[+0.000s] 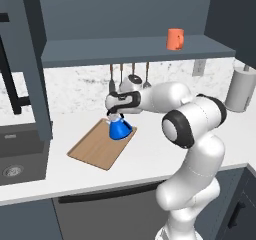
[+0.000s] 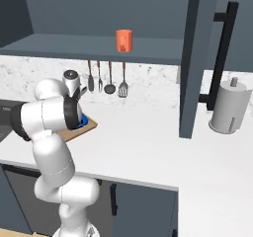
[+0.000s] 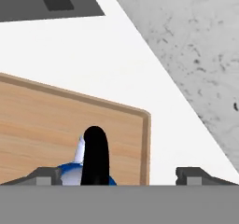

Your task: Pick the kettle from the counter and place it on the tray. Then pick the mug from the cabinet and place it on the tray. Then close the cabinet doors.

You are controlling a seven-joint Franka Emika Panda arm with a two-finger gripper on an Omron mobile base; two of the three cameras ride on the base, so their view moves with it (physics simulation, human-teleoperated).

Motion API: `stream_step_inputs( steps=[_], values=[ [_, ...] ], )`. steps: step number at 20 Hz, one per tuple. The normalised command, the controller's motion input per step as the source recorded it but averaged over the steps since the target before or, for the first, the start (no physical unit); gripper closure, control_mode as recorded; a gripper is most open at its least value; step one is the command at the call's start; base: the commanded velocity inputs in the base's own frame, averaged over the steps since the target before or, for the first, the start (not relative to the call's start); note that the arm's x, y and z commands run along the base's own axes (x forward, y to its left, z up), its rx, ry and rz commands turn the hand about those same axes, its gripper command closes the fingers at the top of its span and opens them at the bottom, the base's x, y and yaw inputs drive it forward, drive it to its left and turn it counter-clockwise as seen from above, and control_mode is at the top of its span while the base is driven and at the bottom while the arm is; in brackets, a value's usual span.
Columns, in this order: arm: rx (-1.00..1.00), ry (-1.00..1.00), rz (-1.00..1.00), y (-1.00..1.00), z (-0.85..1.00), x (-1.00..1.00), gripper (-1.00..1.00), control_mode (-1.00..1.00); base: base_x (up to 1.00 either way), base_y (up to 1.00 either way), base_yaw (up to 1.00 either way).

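Right now, my claw [image 3: 119, 175]: its two dark tips sit wide apart at the bottom of the hand view; the kettle's black handle rises between them, nearer the left tip, and neither tip is seen pressing on it, so I read the claw as spread open with nothing held.
Kettle [image 1: 120, 128]: blue cone standing on the tray's far end, left of centre in the left base view, just under my hand; in the right base view my forearm covers all but a blue sliver [image 2: 84, 122].
Tray [image 1: 95, 146]: light wooden board lying flat on the counter, running from the kettle toward the lower left of the left base view; its corner shows at centre right in the hand view [image 3: 135, 139].
Counter [image 1: 145, 154]: plain white worktop under the tray.
Sink [image 1: 20, 156]: dark basin at the left edge of the left base view.
Mug [image 1: 175, 39]: orange, upright on the grey cabinet shelf [image 1: 135, 51], upper right of centre.
Cabinet doors [image 2: 195, 58]: standing open; the right one hangs edge-on right of centre in the right base view.
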Motion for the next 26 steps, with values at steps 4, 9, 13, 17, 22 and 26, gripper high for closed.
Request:
stream_step_inputs(
  steps=[4, 9, 13, 17, 22, 26],
  values=[
    [0.00, -0.11, 0.03, -0.11, 0.00, -0.10, -1.00, -1.00, 0.00, 0.00, 0.00],
    [0.00, -0.08, 0.01, -0.12, 0.00, -0.19, -1.00, -1.00, 0.00, 0.00, 0.00],
    [0.00, -0.12, 0.00, -0.11, 0.09, -0.24, -1.00, -1.00, 0.00, 0.00, 0.00],
    [0.00, -0.13, 0.00, -0.01, 0.43, -0.23, -1.00, -1.00, 0.00, 0.00, 0.00],
    [0.00, -0.07, 0.00, 0.00, 0.58, -0.28, -1.00, -1.00, 0.00, 0.00, 0.00],
    [0.01, 0.00, -0.07, 0.00, 0.60, -0.44, -1.00, -1.00, 0.00, 0.00, 0.00]
  ],
)
